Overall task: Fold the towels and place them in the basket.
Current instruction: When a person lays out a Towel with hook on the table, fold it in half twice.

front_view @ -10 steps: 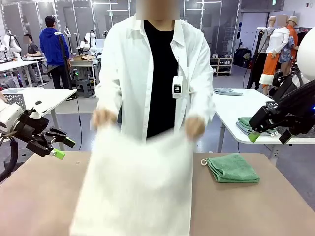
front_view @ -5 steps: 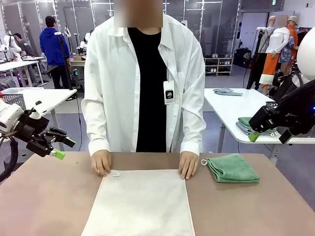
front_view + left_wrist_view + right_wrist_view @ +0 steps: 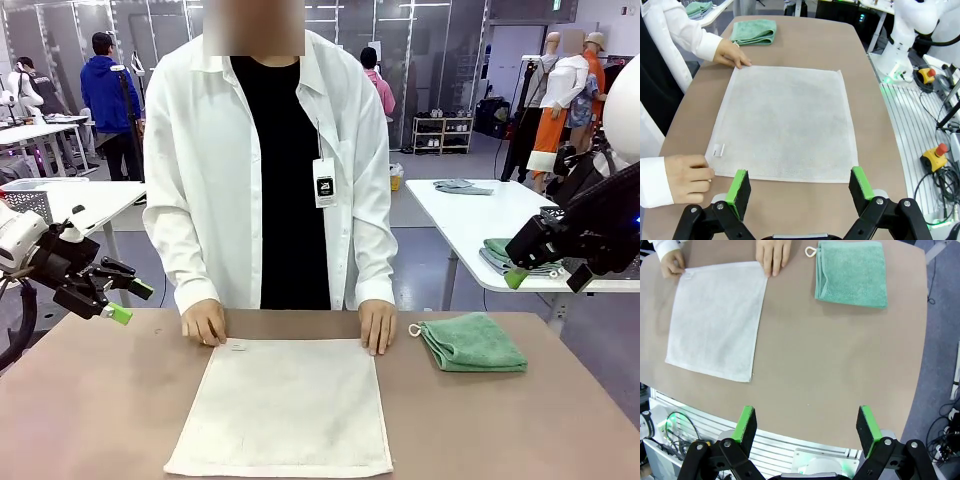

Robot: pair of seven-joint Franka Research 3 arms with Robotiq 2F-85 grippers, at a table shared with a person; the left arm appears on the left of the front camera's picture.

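A cream-white towel (image 3: 283, 405) (image 3: 782, 120) (image 3: 717, 317) lies spread flat in the middle of the brown table. The person's hands (image 3: 205, 322) (image 3: 378, 325) rest on its two far corners. To its right a mint green towel (image 3: 472, 342) (image 3: 754, 31) (image 3: 852, 272) lies folded, with a small loop at one corner. My left gripper (image 3: 125, 300) (image 3: 800, 187) hovers open above the table's left edge, clear of the white towel. High off the right side my right gripper (image 3: 520, 268) (image 3: 807, 425) is also open and holds nothing. The basket is not on the brown table.
The person in a white shirt (image 3: 265, 170) stands at the far edge of the table (image 3: 90, 400). A pale grey perforated bin (image 3: 30, 200) sits on a side table at the left. Another table (image 3: 480, 215) behind on the right carries folded cloths.
The person has lowered the white towel from the air and spread it flat, hands now on its far corners. Neither arm has moved.
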